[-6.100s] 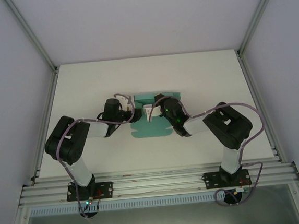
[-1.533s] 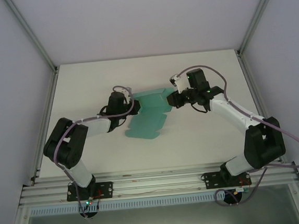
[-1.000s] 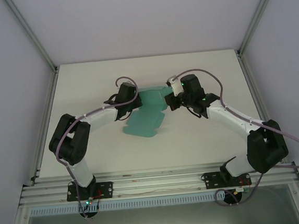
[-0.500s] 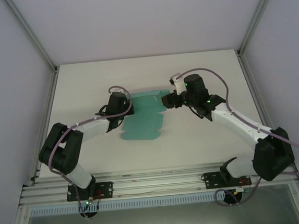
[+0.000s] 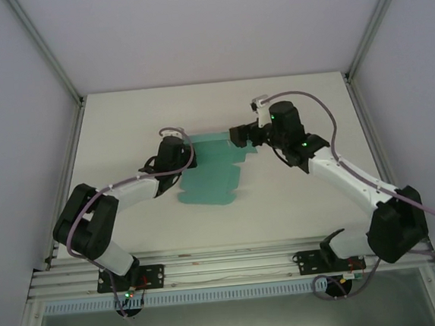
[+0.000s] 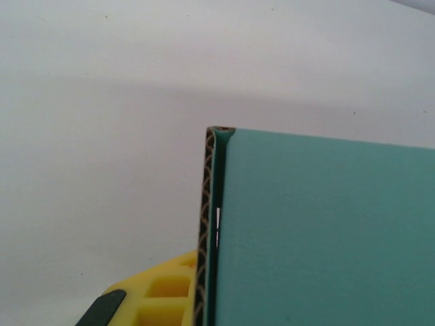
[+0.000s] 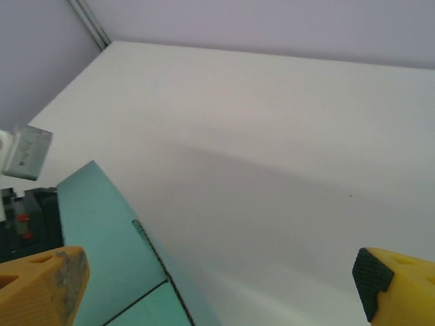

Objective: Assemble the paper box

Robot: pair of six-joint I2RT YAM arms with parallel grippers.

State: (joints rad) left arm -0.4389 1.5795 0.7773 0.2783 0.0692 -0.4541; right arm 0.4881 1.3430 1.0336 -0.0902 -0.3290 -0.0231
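Right claw (image 5: 238,136) backed off the flattish teal paper box (image 5: 211,177).

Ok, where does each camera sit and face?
Top external: above and behind the bases, looking down on the white table, both arms, teal-green paper card sheet.
Left wrist: on the left hand, looking along the sheet's edge; one yellow finger shows.
Right wrist: on the right hand, facing across the table; yellow fingertips show.
All share the sheet.

The white table (image 5: 123,125) carries the teal paper box (image 5: 210,185).
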